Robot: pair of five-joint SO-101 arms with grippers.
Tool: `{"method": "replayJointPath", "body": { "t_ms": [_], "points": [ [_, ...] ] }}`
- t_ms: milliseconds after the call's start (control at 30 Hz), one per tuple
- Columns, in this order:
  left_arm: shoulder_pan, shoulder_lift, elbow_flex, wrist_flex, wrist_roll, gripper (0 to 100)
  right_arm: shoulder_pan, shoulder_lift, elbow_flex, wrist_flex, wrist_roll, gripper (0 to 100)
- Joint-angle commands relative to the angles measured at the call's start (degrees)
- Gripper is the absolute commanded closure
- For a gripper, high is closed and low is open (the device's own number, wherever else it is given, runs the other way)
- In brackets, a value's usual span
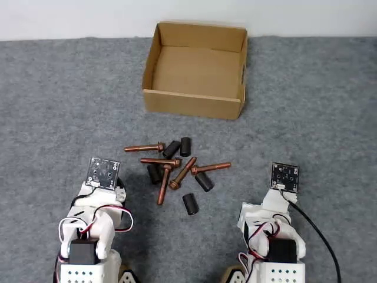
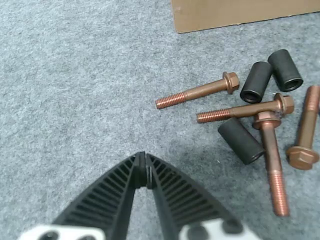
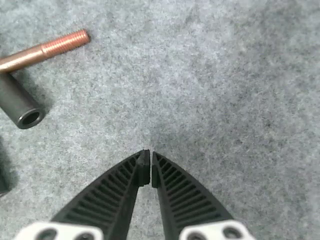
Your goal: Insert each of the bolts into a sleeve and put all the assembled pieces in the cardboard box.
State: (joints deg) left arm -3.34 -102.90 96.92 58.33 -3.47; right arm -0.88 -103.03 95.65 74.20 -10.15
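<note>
Bolts (image 1: 164,184), five copper-coloured ones, lie loose in a heap with five black sleeves (image 1: 189,203). None are joined, and the cardboard box (image 1: 194,106) holds no pieces, so I judge we are at the very first step, the first pick. My left gripper (image 2: 145,159) has its fingers pressed together on nothing, and so has my right gripper (image 3: 150,156). The heap sits on the grey carpet (image 1: 59,118) ahead of both. The nearest bolt (image 2: 197,92) is forward of the left tips, toward the right arm's side. A sleeve (image 3: 20,107) lies forward of the right tips, toward the left arm's side. The box stands beyond the heap, well apart from both. Next I must spread one gripper's fingers and take a bolt across its shank, while the other takes a sleeve with its bore presented.
</note>
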Motion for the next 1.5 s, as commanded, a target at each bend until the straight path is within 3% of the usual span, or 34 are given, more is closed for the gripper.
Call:
{"method": "replayJointPath", "body": {
  "t_ms": [0,400,567,700,833,1233,1467],
  "points": [
    [-0.1,-0.2,-0.4,0.4,-0.4,99,0.5,-0.5,0.8,0.5,-0.2,99.0],
    [-0.1,-0.2,-0.4,0.4,-0.4,99,0.7,-0.5,0.4,0.4,0.4,99.0],
    [-0.1,-0.2,-0.4,0.4,-0.4,99,0.4,-0.5,-6.9,-1.4,15.7,99.0],
    [-0.1,-0.2,-0.4,0.4,-0.4,99,-0.1,0.2,-13.1,-0.1,16.3,99.1],
    [-0.1,-0.2,-0.4,0.4,-0.4,99,-5.9,3.0,-18.8,2.9,16.6,99.1],
    [-0.1,-0.2,-0.4,0.4,-0.4,99,-16.2,45.1,-42.4,-0.6,16.8,99.1],
    [-0.1,-0.2,-0.4,0.4,-0.4,99,-18.8,65.6,-49.8,-8.7,27.2,99.0]
  ]
}}
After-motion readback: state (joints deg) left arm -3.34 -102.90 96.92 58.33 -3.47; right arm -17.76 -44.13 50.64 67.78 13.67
